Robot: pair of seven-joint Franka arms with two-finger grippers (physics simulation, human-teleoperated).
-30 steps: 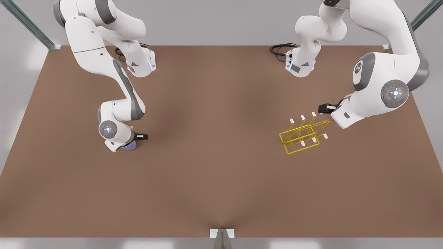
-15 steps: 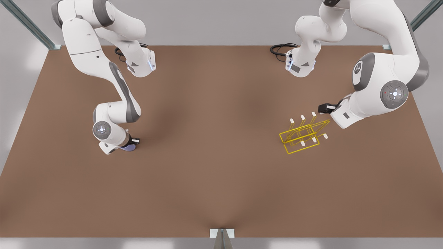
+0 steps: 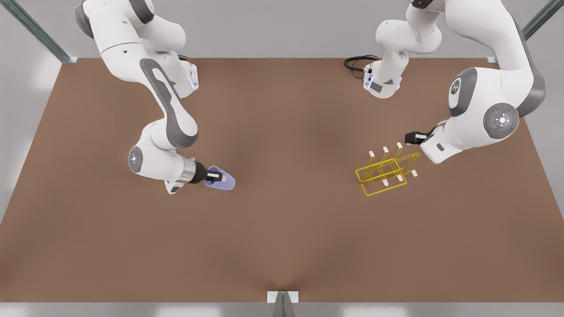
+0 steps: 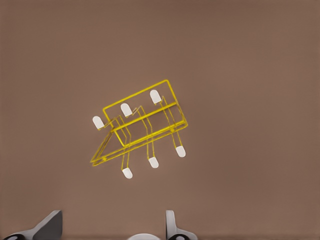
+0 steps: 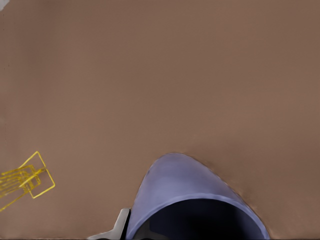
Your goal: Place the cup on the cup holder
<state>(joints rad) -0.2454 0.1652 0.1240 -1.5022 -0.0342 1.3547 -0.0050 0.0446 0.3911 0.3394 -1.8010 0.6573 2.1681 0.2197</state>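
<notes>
The lavender-blue cup (image 3: 226, 182) lies tilted on its side in my right gripper (image 3: 217, 178), which is shut on its rim, at the front view's left-centre. In the right wrist view the cup (image 5: 186, 187) has its open mouth towards the camera and its base pointing away, with one finger (image 5: 120, 226) beside it. The yellow wire cup holder (image 3: 384, 172) stands on the table at the front view's right, far from the cup; it is also the cup holder (image 5: 22, 182) at the right wrist view's left edge. My left gripper (image 4: 112, 231) hangs open above the cup holder (image 4: 141, 127), and its hand (image 3: 416, 139) waits by the holder's far side.
The brown table (image 3: 282, 237) spreads wide between the cup and the holder. Black cables (image 3: 356, 64) lie by the arm bases at the back edge. A metal bracket (image 3: 282, 297) sits at the front edge's middle.
My right arm has raised the cup from its spot and swung it towards the front view's right, tipping it onto its side. The left arm and the holder have stayed still.
</notes>
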